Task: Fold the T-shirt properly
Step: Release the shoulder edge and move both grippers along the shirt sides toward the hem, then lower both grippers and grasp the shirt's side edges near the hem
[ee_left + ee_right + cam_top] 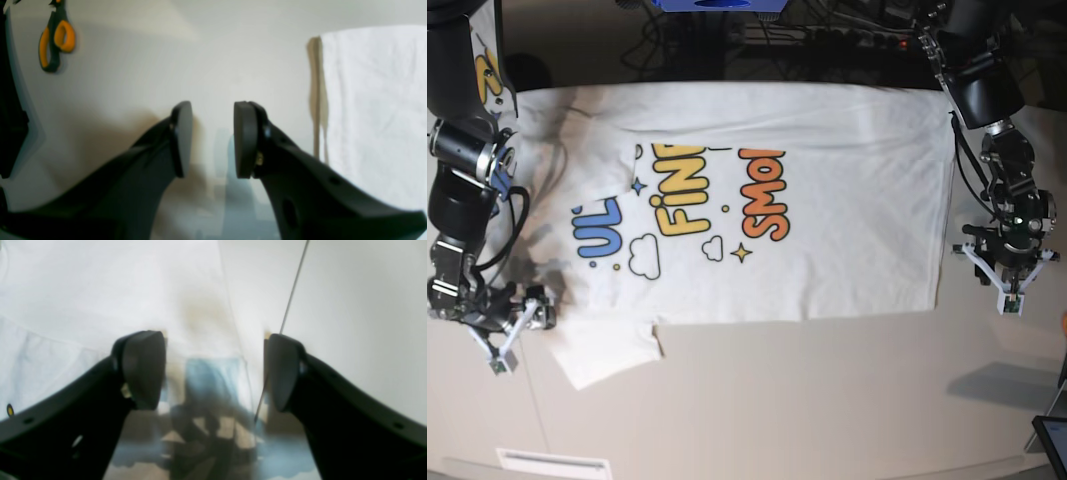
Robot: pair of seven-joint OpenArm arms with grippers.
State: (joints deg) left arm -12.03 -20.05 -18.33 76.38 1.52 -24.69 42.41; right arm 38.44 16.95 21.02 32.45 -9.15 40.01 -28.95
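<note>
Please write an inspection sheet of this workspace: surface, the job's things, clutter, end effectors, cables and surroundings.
Surface: pale table, a thin seam line across it in the right wrist view.
Job's things: white T-shirt lies partly folded, print side up; one sleeve sticks out at the lower left; the other is folded over the print.
Clutter: orange-handled scissors on the table, apart from the shirt.
End effectors: left end effector open, over bare table beside the shirt's edge, holding nothing; right end effector open, above the shirt's edge, holding nothing.
Cables: dark cables behind the table's far edge.
Surroundings: corner of a screen at the lower right.
</note>
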